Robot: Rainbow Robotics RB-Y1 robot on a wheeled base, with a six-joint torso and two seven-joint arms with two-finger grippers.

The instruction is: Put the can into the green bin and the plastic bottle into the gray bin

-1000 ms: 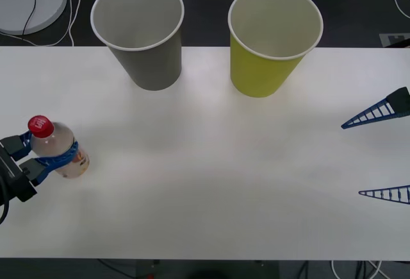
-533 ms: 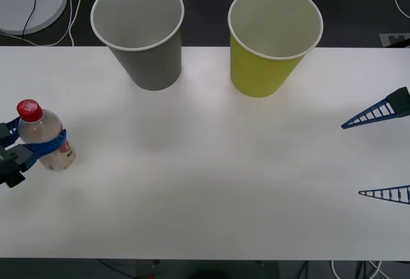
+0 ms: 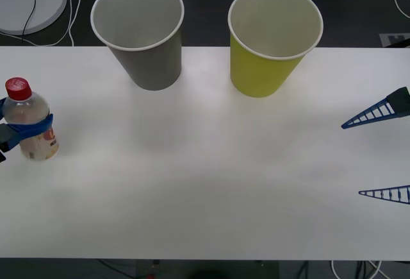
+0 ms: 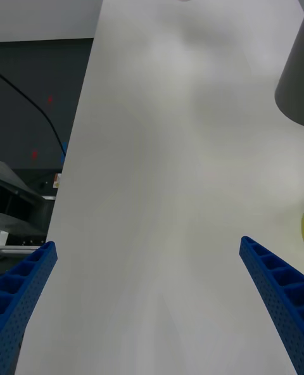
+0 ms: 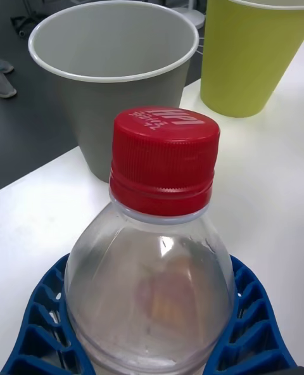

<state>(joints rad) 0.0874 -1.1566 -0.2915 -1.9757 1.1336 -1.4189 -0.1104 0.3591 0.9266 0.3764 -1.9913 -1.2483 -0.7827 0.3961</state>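
The left gripper (image 3: 24, 127) is clamped on the plastic bottle (image 3: 29, 127) – upright, at the table's (image 3: 205, 183) left edge; the gray bin (image 3: 142, 32) lies forward and rightward. The right gripper (image 3: 384, 152), fingers apart, waits opposite.

Front view overhead, facing forward-down; wrist views low, close; all share table (image 3: 211, 163).

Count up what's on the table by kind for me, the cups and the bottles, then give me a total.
Paper cups: 2, the gray bin and the green bin, both upright.
Plastic bottles: 1, the plastic bottle with a red cap, gripped by the left gripper at the table's left edge.
Total: 3.
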